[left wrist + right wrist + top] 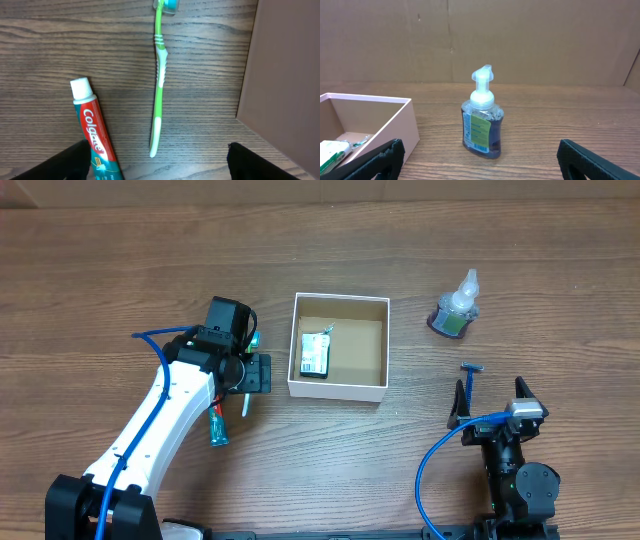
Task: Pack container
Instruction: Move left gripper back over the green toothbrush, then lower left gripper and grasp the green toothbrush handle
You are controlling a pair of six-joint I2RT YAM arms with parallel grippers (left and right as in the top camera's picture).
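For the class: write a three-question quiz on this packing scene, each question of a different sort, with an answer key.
1. True or false: the toothbrush lies inside the container.
2. Multiple choice: what already lies in the container? A) razor B) green-and-white packet C) toothpaste tube
3. Fill in: the right claw holds nothing, and its jaws stand ____ (open or shut).

Key: 1 false; 2 B; 3 open.
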